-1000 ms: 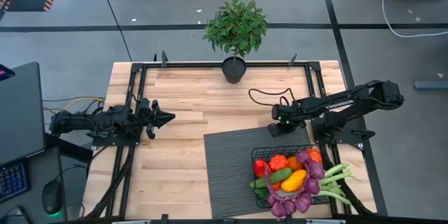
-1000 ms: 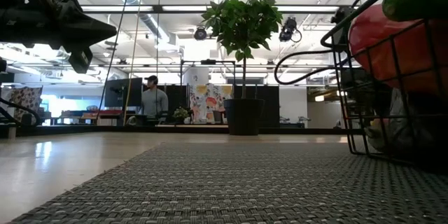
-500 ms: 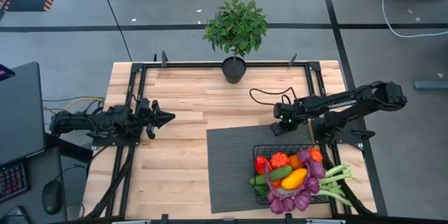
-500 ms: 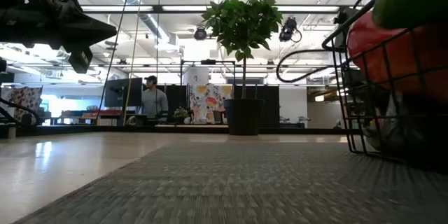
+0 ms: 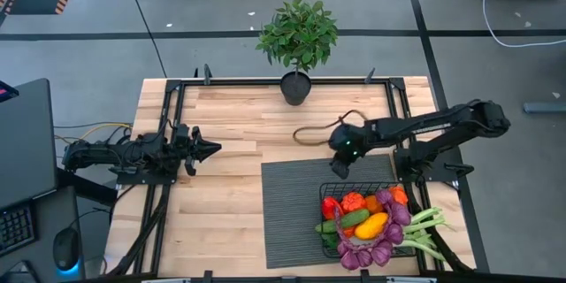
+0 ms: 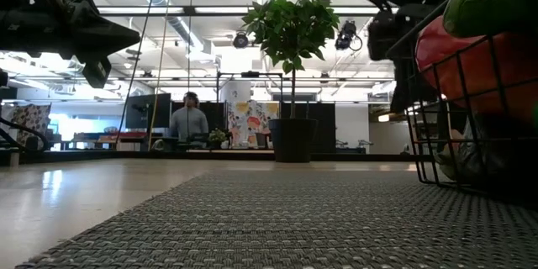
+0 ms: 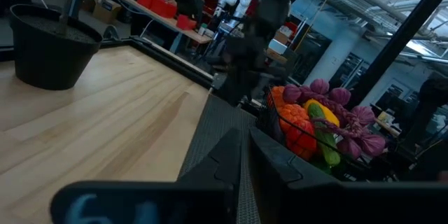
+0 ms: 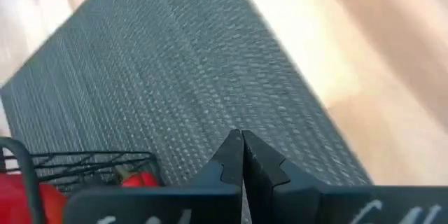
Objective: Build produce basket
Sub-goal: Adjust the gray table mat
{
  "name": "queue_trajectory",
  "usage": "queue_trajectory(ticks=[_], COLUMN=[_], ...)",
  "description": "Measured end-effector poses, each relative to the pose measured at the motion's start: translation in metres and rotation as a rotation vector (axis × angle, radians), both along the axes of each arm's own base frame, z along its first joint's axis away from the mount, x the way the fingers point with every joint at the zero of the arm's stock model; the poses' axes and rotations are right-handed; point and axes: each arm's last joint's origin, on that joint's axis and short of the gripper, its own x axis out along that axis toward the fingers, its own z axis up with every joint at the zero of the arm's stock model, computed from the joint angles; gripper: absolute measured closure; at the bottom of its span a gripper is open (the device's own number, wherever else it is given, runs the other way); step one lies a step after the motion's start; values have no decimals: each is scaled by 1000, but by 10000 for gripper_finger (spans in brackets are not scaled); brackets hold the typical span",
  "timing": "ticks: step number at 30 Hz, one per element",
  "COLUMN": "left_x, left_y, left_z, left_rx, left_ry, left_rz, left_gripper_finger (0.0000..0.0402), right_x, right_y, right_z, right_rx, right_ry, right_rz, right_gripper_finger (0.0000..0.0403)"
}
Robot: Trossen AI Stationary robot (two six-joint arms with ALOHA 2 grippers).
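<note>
The right pincer (image 5: 340,148), closed and empty, hovers over the mat's (image 5: 292,203) far edge, beside the basket (image 5: 329,248). The basket is full of produce (image 5: 367,221); loading looks complete. Next probably calls for retreating. The left pincer (image 5: 205,150), closed, waits on the surface's left side.

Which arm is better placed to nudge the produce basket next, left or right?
Right. The right gripper hovers over the mat's far edge, just beyond the basket. The left gripper waits across the table, well apart.
</note>
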Motion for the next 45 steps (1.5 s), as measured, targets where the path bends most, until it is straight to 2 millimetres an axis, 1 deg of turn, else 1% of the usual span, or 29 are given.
queue_trajectory(ticks=[5,9,11,13,14,16,19,21,24,29,33,40,45], left_x=[0,0,0,0,0,0,0,0,0,0,0,0,0], left_y=[0,0,0,0,0,0,0,0,0,0,0,0,0], left_z=[0,0,0,0,0,0,0,0,0,0,0,0,0], left_rx=[0,0,0,0,0,0,0,0,0,0,0,0,0], left_ry=[-1,0,0,-1,0,-1,0,0,0,0,0,0,0], left_rz=[0,0,0,0,0,0,0,0,0,0,0,0,0], left_gripper_finger=[376,371,368,366,365,367,372,375,375,367,366,376,371], right_x=[24,43,52,59,62,64,73,72,73,72,68,61,61], right_y=[6,8,7,4,2,-3,-9,-11,-13,-14,-22,-37,-38], right_z=[-19,-35,-40,-44,-47,-57,-59,-68,-71,-71,-73,-74,-74], right_rx=[-3,4,5,17,-8,-13,-2,28,40,-2,-2,-22,-8], right_ry=[33,51,43,47,56,102,78,123,126,141,184,246,244], right_rz=[105,177,195,198,200,189,177,178,178,162,101,39,42], right_gripper_finger=[398,398,398,398,398,398,398,398,397,397,397,396,396])
